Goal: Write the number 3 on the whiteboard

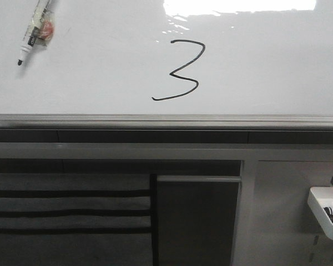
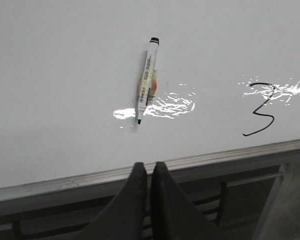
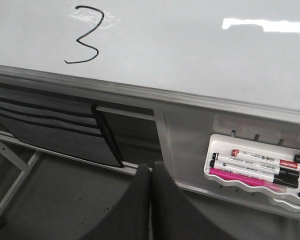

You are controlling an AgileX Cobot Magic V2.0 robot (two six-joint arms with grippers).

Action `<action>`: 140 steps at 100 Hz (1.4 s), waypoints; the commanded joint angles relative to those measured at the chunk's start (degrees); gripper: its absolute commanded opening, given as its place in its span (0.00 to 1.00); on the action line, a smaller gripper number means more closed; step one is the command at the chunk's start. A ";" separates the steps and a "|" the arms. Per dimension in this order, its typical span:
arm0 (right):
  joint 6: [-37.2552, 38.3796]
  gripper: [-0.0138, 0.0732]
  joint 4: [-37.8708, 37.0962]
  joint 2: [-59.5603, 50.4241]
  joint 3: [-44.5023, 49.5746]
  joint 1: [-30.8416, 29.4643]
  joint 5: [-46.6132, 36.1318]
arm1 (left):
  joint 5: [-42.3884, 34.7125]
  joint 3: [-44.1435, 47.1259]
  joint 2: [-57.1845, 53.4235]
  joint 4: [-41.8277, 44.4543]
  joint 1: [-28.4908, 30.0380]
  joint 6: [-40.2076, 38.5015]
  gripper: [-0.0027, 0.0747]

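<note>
A black number 3 (image 1: pixel 180 71) sits on the shiny whiteboard (image 1: pixel 100 66), with a marker (image 1: pixel 35 31) well apart. The white tray (image 3: pixel 250 187) on the grey panel (image 3: pixel 190 135) holds more pens (image 3: pixel 250 167). The left gripper (image 2: pixel 149 172) and right gripper (image 3: pixel 150 175) are both pressed together, holding nothing.

Bench here is the whiteboard (image 1: pixel 100 66): glossy white, wide, lying flat, glare patches on the surface. Grey metal rail (image 1: pixel 155 120) runs along its near edge.

Directly on it:
- marker (image 1: pixel 35 30), uncapped, black tip pointing toward the rail side, lying at a slant at the board's left. Clear body with label, some tape or a sticker wrapped mid-barrel, details blurred.
- the 3 (image 1: pixel 180 71), thin black line, angular middle, long tail sweeping lower left, ending just above the rail.

Marker and 3 well apart, not touching. Left wrist view shows the same layout: marker (image 2: pixel 147 80), 3 (image 2: pixel 262 110).
</note>
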 commanded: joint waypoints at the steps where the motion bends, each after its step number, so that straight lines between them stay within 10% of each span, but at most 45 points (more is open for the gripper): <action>1: 0.10 0.07 -1.13 0.36 -0.71 -0.44 -4.68 | -5.58 0.05 0.59 -2.42 0.19 -1.49 0.01; 54: 0.10 0.07 -1.13 0.36 -0.59 -0.44 -4.54 | -7.71 9.21 -5.06 0.31 2.44 -1.49 0.01; 91: 0.10 0.07 -1.13 0.36 -0.59 -0.44 -4.54 | -40.33 30.75 -13.45 3.42 9.70 -1.49 0.01; 140: 0.10 0.07 -1.13 0.36 -0.59 -0.44 -4.54 | -37.09 30.60 -13.45 6.73 8.65 -1.38 0.01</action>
